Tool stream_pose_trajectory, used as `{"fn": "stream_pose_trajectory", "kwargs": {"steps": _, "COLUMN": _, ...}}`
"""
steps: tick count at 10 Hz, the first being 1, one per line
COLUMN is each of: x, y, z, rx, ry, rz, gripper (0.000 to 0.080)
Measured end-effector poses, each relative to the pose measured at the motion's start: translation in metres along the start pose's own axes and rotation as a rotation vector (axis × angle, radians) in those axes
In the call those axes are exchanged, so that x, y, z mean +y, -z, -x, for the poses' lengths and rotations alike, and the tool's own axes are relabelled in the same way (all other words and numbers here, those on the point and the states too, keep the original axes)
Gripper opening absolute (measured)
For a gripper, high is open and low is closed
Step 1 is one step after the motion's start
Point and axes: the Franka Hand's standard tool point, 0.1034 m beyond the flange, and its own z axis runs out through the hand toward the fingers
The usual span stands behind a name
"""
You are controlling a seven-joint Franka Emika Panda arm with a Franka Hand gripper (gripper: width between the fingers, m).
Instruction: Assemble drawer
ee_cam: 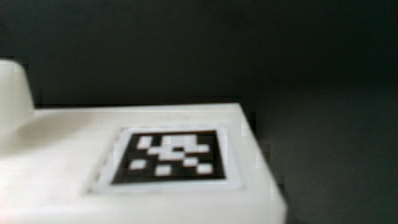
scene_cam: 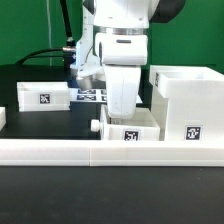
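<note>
The arm (scene_cam: 120,45) hangs straight down over the small tagged box (scene_cam: 133,132), gripper (scene_cam: 124,106) opening impossible to tell, big open box (scene_cam: 187,100) just beside.

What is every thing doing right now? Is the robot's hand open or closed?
gripper: down low over the small white part; open or shut cannot be told.
small white part: on the table under the gripper; held or not cannot be told.
big white box: upright, open on top, untouched.
white panel: at the exterior view's left, untouched.
marker board: flat on the table.
</note>
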Motion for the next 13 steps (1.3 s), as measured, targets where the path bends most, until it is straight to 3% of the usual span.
{"fn": "stream_pose_trajectory", "kwargs": {"steps": 8, "x": -0.0007, "y": -0.0002, "z": -0.0003, "rx": -0.004, "ry": -0.008, "rz": -0.002, "gripper": 0.0041}}
{"fn": "stream_pose_trajectory", "kwargs": {"steps": 10, "x": 0.0013, "y": 0.0021, "z": 0.0006, "rx": -0.004, "ry": -0.010, "rz": 0.006, "gripper": 0.0041}}
{"fn": "stream_pose_trajectory", "kwargs": {"steps": 11, "x": 0.0019, "y": 0.0012, "z": 0.0001, "rx": -0.001, "ry": -0.010, "rz": 0.025, "gripper": 0.0041}}
{"fn": "stream_pose_trajectory", "kwargs": {"steps": 13, "x": 0.0008, "y": 0.0006, "z": 0.0007, "rx": -0.001, "ry": -0.011, "rz": 0.021, "gripper": 0.0041}}
